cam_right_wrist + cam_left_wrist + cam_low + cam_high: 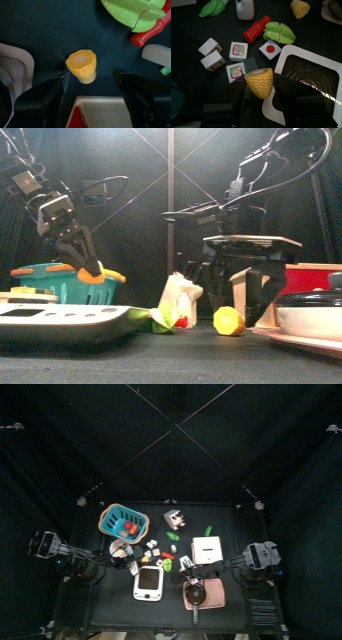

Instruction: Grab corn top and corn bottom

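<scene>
the pen is dark, the table (120, 609) dim; wrist pictures look soft, and glare shines on the toy cooktop

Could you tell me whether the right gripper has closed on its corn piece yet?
No, the right gripper is open, with the corn piece untouched between its jaws.

Legible text, labels, brands, numbers: none found in any view.

Small white blocks (236, 50): printed coloured pictures on their faces, no lettering readable.

White toy cooktop: dark markings on its top at the table's front edge, too small and blurred to read.
</scene>
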